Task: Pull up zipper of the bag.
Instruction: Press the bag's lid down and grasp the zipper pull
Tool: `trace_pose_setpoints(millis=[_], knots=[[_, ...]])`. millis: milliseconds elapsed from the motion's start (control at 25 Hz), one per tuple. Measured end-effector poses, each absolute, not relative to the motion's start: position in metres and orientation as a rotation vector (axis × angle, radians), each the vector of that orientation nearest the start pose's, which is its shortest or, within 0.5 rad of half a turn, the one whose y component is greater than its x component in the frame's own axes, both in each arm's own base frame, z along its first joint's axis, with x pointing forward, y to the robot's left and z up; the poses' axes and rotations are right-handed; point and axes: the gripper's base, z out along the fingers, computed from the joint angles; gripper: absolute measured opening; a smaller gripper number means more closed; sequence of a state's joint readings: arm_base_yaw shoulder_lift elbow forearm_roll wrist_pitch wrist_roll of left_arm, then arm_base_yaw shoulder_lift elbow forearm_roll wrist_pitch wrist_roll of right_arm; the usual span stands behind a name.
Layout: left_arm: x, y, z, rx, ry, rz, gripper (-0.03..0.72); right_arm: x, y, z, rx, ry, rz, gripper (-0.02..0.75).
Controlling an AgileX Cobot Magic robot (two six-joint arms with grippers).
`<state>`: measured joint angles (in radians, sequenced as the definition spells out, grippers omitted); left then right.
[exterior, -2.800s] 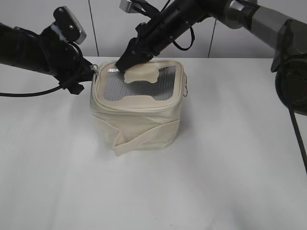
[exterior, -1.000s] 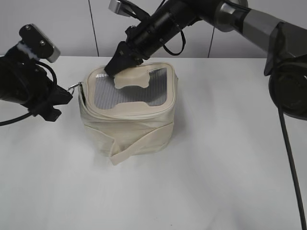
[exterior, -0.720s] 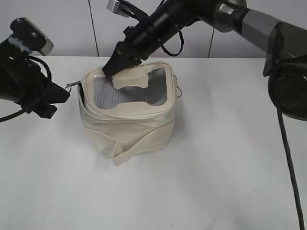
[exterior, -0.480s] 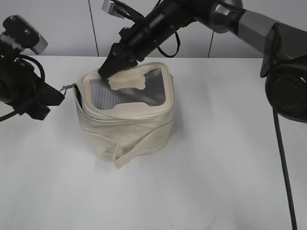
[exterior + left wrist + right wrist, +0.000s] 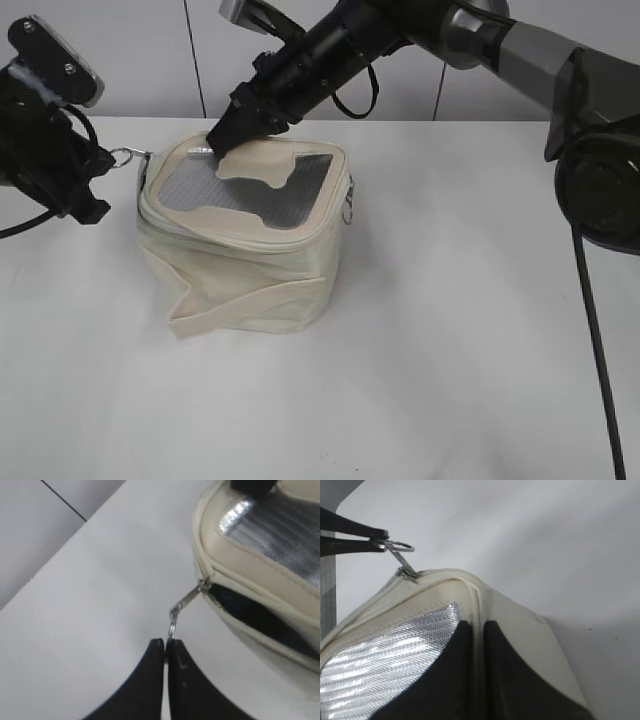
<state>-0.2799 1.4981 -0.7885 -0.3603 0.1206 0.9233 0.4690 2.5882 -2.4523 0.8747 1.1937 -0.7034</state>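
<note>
The cream bag (image 5: 245,265) stands on the white table, its lid showing a grey ribbed panel and a cream patch. The zipper's silver slider (image 5: 203,585) sits at the lid's left corner, and a dark gap lies open beside it. My left gripper (image 5: 165,642) is shut on the zipper's ring pull (image 5: 172,625); it is also in the exterior view (image 5: 100,165) and the right wrist view (image 5: 384,544). My right gripper (image 5: 477,625) is shut on the lid's rim (image 5: 475,592) at the bag's far edge, seen in the exterior view (image 5: 222,135).
The white table (image 5: 450,330) stretches to the front and right of the bag. A grey panelled wall (image 5: 150,50) stands behind. The fabric strap (image 5: 235,305) hangs across the bag's front. A second ring (image 5: 347,212) dangles at the bag's right side.
The bag has slid and tilted to the left. My left gripper has moved up and left with the ring pull. My right gripper has followed the lid's far edge.
</note>
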Motion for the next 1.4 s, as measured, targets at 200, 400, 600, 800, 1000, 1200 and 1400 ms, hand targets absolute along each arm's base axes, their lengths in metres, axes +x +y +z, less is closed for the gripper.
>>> trace_pose_setpoints(millis=[200, 400, 600, 800, 1000, 1200, 1400], knots=[[0.301, -0.093, 0.210, 0.943, 2.009, 0.169, -0.008, 0.458, 0.301, 0.193, -1.158, 2.221, 1.092, 0.052], [0.298, -0.099, 0.207, 0.972, 2.027, 0.141, 0.114, 0.459, 0.298, 0.192, -1.167, 2.220, 1.081, 0.049], [0.291, -0.100, 0.201, 0.982, 2.124, 0.066, 0.393, 0.459, 0.298, 0.192, -1.184, 2.213, 1.080, 0.049], [0.295, -0.094, 0.203, 0.964, 2.092, 0.110, 0.397, 0.458, 0.298, 0.192, -1.202, 2.199, 1.074, 0.049], [0.306, -0.096, 0.213, 0.978, 2.039, 0.139, 0.395, 0.458, 0.298, 0.193, -1.205, 2.192, 1.082, 0.049], [0.309, -0.108, 0.197, 1.070, 2.126, 0.077, 0.393, 0.459, 0.298, 0.194, -1.181, 2.196, 1.111, 0.049], [0.301, -0.129, 0.194, 1.152, 2.101, 0.038, 0.389, 0.459, 0.295, 0.197, -1.202, 2.201, 1.090, 0.048]])
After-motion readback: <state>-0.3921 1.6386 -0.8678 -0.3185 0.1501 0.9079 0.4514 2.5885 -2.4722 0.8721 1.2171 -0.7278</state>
